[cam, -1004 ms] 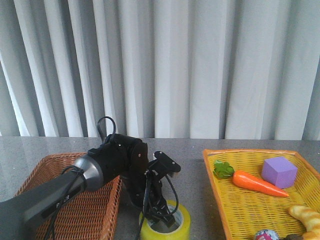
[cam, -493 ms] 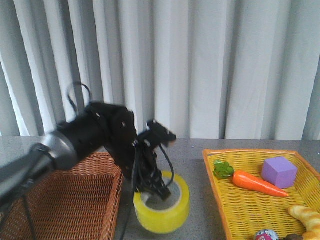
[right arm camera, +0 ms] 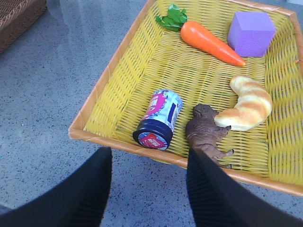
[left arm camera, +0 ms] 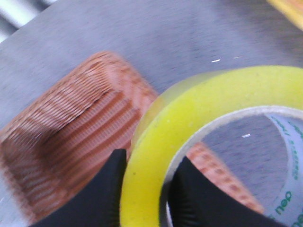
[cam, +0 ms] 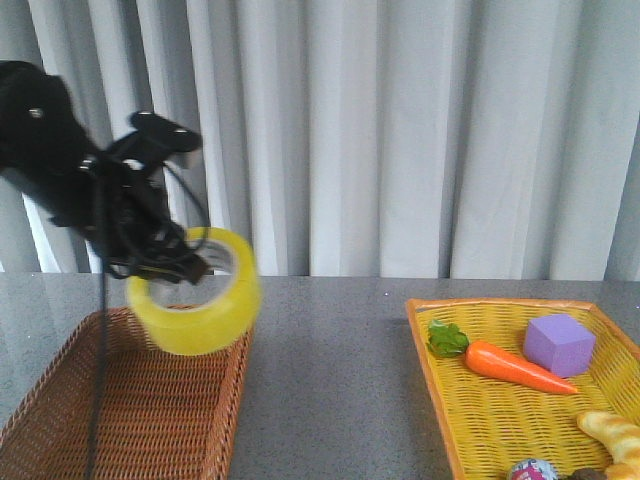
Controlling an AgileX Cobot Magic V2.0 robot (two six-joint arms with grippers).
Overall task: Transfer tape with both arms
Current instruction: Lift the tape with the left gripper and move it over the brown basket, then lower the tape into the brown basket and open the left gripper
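Observation:
The yellow tape roll [cam: 195, 292] hangs in the air above the brown wicker basket [cam: 130, 410] at the left of the front view. My left gripper [cam: 185, 262] is shut on the roll's wall, one finger inside the core and one outside. In the left wrist view the tape [left arm camera: 199, 123] is large at the right, pinched between the black fingers [left arm camera: 106, 189]. My right gripper [right arm camera: 149, 165] is open and empty over the grey table, just short of the yellow basket's near rim [right arm camera: 142, 151]. The right arm does not show in the front view.
The yellow basket [cam: 450, 400] at the right holds a carrot [cam: 510, 367], a purple cube [cam: 558, 343], a bread piece [right arm camera: 248, 104], a can [right arm camera: 158, 118] and a brown toy animal [right arm camera: 206, 130]. Grey curtains hang behind the table.
My left arm has lifted the tape off the table and swung it up and to the left, from beside the brown basket to above it.

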